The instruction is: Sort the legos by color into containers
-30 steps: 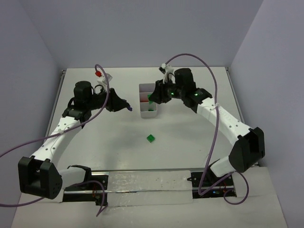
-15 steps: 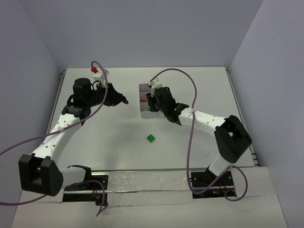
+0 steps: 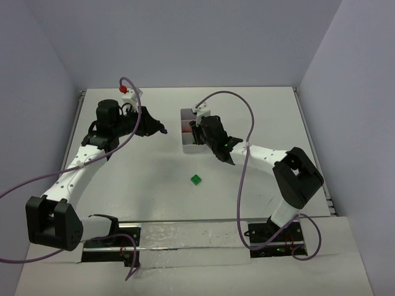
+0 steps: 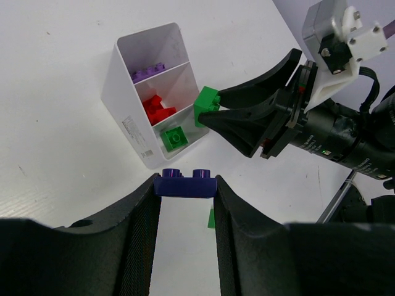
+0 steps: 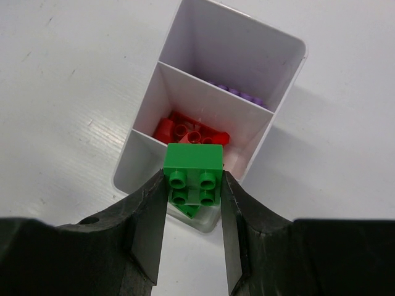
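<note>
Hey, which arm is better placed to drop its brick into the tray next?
Right. The right claw holds a green brick right at the tray's end compartment, where another green one already lies. The left claw, shut on a dark blue brick, sits off to the tray's side.

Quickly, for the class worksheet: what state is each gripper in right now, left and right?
Left gripper: jaws closed on a dark blue lego.
Right gripper: jaws closed on a green lego.
</note>
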Controlling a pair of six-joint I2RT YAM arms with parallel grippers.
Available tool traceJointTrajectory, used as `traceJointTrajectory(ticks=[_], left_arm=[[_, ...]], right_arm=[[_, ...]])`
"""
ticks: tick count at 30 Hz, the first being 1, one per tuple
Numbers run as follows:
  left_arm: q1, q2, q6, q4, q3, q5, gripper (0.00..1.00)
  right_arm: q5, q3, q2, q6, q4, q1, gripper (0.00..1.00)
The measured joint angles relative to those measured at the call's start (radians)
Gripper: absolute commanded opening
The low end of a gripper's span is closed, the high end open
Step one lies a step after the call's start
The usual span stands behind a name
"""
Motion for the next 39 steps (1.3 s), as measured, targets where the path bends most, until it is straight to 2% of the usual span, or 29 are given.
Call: traceJointTrajectory(ticks=[5,8,9,10,12,20,27,28,29,35,39], left_arm=[[0.0,0.011,0.0,0.0,0.012,0.0,0.0],[0.0,0.019,0.0,-0.001,0.015,0.0,0.0],[0.0,0.019,0.0,-0.001,0.015,0.0,0.0],[0.0,0.021,0.0,0.0,0.015,0.0,0.0],[0.0,0.024,0.0,0.0,0.015,0.0,0.0],[0.0,0.042,-0.003,0.0,0.023,-0.002,0.0],[-0.016,0.089,-0.005,0.006,0.083,-0.058,0.0],[-0.03,0.105,-0.003,0.004,0.102,-0.082,0.0],[-0.046,0.124,0.002,0.001,0.126,-0.105,0.0],[-0.158,0.314,0.012,-0.029,0.345,-0.269,0.0],[-0.217,0.416,-0.001,-0.032,0.428,-0.381,0.0]], right_arm=[[0.0,0.0,0.023,0.0,0.009,0.0,0.16],[0.0,-0.004,0.027,0.0,0.01,0.0,0.4],[0.0,-0.006,0.027,0.0,0.01,0.001,0.41],[0.0,-0.007,0.027,0.0,0.01,0.002,0.57],[0.0,-0.007,0.027,0.0,0.011,0.004,0.74],[-0.013,-0.007,0.025,0.009,-0.005,0.01,0.8],[-0.038,0.041,-0.012,0.039,-0.133,0.001,0.84],[-0.049,0.056,-0.019,0.044,-0.158,-0.005,0.87],[-0.065,0.072,-0.029,0.054,-0.178,-0.016,0.97],[-0.164,0.138,-0.143,0.109,-0.301,-0.213,1.0],[-0.177,0.14,-0.221,0.122,-0.356,-0.331,1.0]])
